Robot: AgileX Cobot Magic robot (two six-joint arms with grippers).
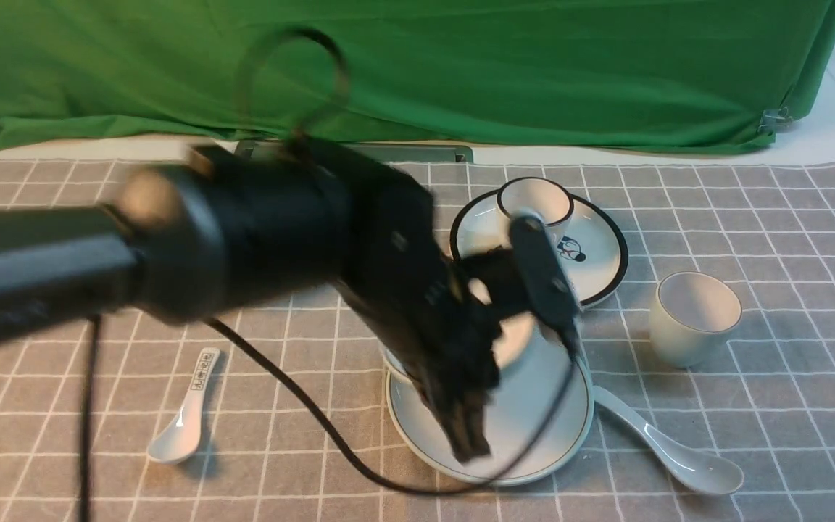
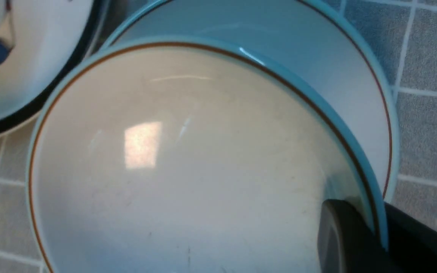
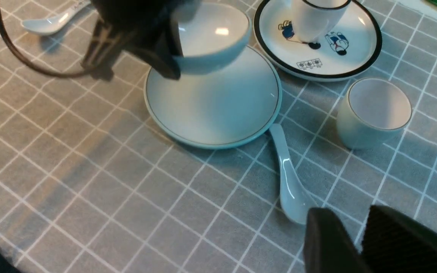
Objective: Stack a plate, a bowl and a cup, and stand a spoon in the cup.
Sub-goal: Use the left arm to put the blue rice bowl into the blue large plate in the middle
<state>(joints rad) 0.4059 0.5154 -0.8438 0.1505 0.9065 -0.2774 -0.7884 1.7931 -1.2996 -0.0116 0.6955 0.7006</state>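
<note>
My left gripper (image 1: 470, 435) is shut on the rim of the pale bowl (image 3: 211, 38), one finger (image 2: 340, 235) inside and the other outside. The bowl (image 2: 184, 170) hangs just over the far part of the plain plate (image 3: 211, 106), and my arm hides most of it in the front view. The handleless cup (image 1: 693, 319) stands upright to the right of the plate (image 1: 555, 449). Near the plate's right edge, the long white spoon (image 1: 671, 449) lies on the cloth. My right gripper (image 3: 355, 227) hovers high up, well away from the spoon, slightly open and holding nothing.
A black-rimmed cartoon plate (image 1: 606, 254) carrying a black-rimmed cup (image 1: 537, 199) sits behind the plain plate. A short spoon with printed marks (image 1: 185, 420) lies at the left. A black cable (image 1: 301, 406) trails across the checked cloth. Green cloth hangs at the back.
</note>
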